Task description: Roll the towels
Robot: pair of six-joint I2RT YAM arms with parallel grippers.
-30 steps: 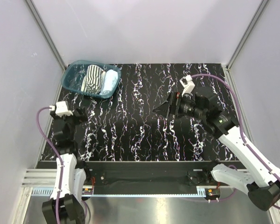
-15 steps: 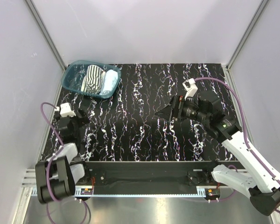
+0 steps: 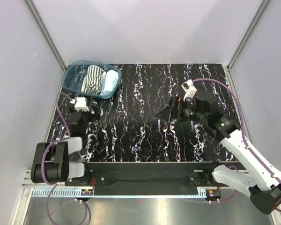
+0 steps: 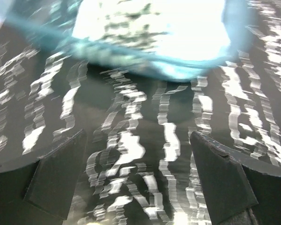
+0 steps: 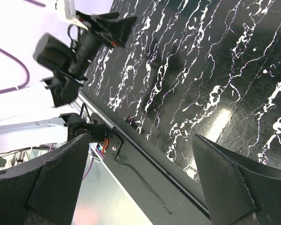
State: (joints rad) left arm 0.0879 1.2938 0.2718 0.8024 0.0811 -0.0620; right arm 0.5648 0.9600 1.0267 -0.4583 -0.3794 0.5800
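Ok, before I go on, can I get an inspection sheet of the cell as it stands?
Surface: black marbled table, bare apart from the basket at its far left corner.
Job's things: striped towel and blue towel lie side by side in the basket, striped on the left; neither is laid out on the table.
Clutter: nothing seen.
Grippers: left claw open, empty, facing the basket; right claw open, empty, over the table's right half.
Cables: purple left cable loops beside its arm; right cable arcs over its arm; neither touches the towels.
Surroundings: plain white walls with metal posts.
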